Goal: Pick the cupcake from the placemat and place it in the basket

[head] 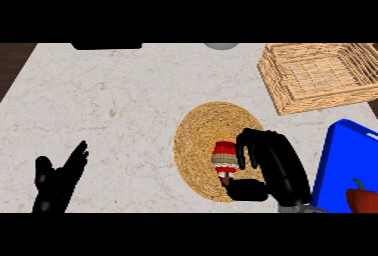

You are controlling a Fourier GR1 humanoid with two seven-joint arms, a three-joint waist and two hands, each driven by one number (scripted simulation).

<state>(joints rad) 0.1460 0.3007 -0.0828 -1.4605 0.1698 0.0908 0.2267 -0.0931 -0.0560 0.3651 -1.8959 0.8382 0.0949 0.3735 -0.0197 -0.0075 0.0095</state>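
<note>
The cupcake, red with a pale band round its middle, stands on the round woven placemat in the middle of the counter. My right hand is at the cupcake's right side, with fingers curled beside it and the thumb below it. The wicker basket stands at the far right of the counter, holding nothing. My left hand rests open at the lower left, fingers up, well away from the placemat.
A blue tray at the right edge holds a red pepper. A black object and a grey round object sit at the far edge. The dark floor shows past the counter's left edge.
</note>
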